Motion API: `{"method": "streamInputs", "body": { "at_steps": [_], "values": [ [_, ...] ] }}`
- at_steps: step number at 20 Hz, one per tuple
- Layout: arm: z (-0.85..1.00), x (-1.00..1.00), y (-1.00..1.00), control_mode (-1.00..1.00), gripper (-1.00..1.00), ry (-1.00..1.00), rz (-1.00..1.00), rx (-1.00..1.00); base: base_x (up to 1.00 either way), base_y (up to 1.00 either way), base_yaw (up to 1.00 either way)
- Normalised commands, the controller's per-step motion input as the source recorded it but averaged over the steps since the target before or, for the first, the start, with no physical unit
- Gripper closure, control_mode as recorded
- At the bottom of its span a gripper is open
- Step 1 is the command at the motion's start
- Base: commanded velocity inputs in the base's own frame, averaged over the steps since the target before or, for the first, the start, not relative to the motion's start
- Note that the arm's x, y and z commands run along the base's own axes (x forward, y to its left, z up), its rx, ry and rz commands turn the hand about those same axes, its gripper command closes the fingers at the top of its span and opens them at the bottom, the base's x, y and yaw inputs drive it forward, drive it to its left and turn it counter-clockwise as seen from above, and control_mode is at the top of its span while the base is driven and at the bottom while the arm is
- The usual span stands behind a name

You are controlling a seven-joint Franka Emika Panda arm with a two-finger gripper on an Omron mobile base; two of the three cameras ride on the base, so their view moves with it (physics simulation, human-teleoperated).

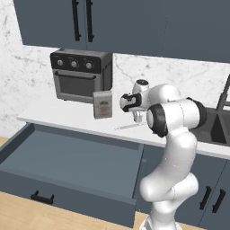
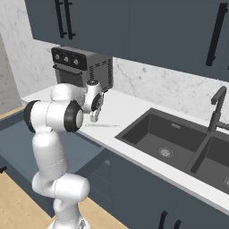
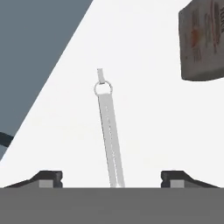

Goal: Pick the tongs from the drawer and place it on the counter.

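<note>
The tongs (image 1: 128, 126) (image 2: 102, 125) (image 3: 109, 131) lie flat on the white counter (image 1: 58, 112) (image 2: 129, 112) (image 3: 153, 109), a thin silvery utensil with a small ring at its far end. My gripper (image 1: 138, 117) (image 2: 93, 117) (image 3: 111, 177) hangs just above them, pointing down. It is open: the two dark fingertips (image 3: 48, 178) stand far apart on either side of the tongs' near end, not touching them. Below the counter's front edge, the slate-blue drawer (image 1: 67, 161) (image 2: 13, 138) is pulled out, and its floor is bare.
A carton (image 1: 102, 104) (image 3: 203, 41) stands upright on the counter just left of the tongs. Behind it is a toaster oven (image 1: 81, 74) (image 2: 82, 67). The dark sink (image 2: 170, 138) (image 1: 215, 126) with its faucet (image 2: 217, 107) lies to the right.
</note>
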Motion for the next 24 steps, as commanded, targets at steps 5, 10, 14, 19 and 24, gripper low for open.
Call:
{"method": "streamInputs", "body": {
  "at_steps": [5,10,14,19,24],
  "values": [
    [1.0,-1.0,-0.2,-1.0,-1.0,-0.35,0.0,0.12,0.0,0.0,0.0],
    [1.0,-1.0,-0.11,-1.0,-1.0,-0.31,0.0,0.08,0.0,0.0,0.0],
    [1.0,-1.0,-0.12,-1.0,-1.0,-0.26,-0.01,0.05,0.0,0.0,0.0],
    [1.0,-1.0,-0.13,-1.0,-1.0,-0.16,-0.02,0.04,0.0,0.0,0.0],
    [1.0,-1.0,0.0,-1.0,-1.0,-0.03,-0.13,0.0,0.0,0.0,0.0]
  ]
}}
